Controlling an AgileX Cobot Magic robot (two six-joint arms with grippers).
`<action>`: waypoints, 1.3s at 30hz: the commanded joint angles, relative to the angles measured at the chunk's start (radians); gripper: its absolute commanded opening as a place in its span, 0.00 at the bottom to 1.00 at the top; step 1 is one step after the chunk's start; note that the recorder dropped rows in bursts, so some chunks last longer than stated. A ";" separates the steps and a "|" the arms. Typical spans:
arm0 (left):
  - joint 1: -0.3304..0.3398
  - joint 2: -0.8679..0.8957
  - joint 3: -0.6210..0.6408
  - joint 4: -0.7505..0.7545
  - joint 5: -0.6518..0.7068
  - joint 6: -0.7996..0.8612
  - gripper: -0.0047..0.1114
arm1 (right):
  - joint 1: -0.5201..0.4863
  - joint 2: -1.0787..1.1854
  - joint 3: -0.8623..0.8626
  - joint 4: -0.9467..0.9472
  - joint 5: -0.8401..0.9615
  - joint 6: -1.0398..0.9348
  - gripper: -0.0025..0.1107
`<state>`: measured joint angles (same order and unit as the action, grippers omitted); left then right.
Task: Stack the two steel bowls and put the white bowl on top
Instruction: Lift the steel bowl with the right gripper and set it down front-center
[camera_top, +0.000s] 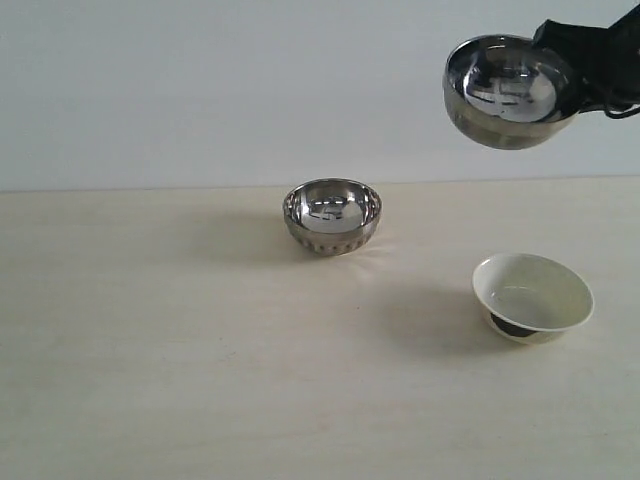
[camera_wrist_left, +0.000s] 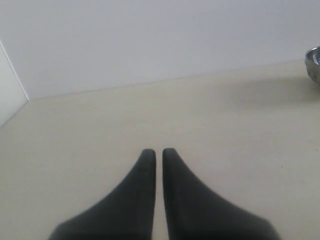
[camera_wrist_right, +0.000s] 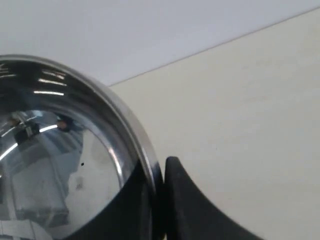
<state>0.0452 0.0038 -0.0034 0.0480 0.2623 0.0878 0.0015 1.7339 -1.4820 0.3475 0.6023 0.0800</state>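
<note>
A ribbed steel bowl (camera_top: 332, 216) stands upright on the table near the back middle; its edge shows at the side of the left wrist view (camera_wrist_left: 314, 61). The smooth steel bowl (camera_top: 505, 91) hangs high above the table at upper right, tilted, with my right gripper (camera_top: 570, 85) shut on its rim. In the right wrist view the bowl (camera_wrist_right: 55, 160) fills one side, its rim pinched between the fingers of the gripper (camera_wrist_right: 159, 172). The white bowl (camera_top: 532, 295) sits on the table at right, below the lifted bowl. My left gripper (camera_wrist_left: 158, 152) is shut on nothing, over bare table.
The pale wooden table (camera_top: 160, 350) meets a plain white wall at the back. A white panel (camera_wrist_left: 10, 95) borders the table in the left wrist view.
</note>
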 joint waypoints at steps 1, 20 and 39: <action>0.002 -0.004 0.003 -0.007 -0.007 -0.010 0.07 | -0.001 -0.124 0.135 0.082 0.005 -0.066 0.02; 0.002 -0.004 0.003 -0.007 -0.008 -0.010 0.07 | 0.158 -0.374 0.520 0.126 -0.002 -0.199 0.02; 0.002 -0.004 0.003 -0.007 -0.008 -0.010 0.07 | 0.470 0.012 0.435 0.122 -0.238 -0.090 0.02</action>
<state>0.0452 0.0038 -0.0034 0.0480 0.2623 0.0878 0.4623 1.7050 -1.0167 0.4704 0.3903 -0.0153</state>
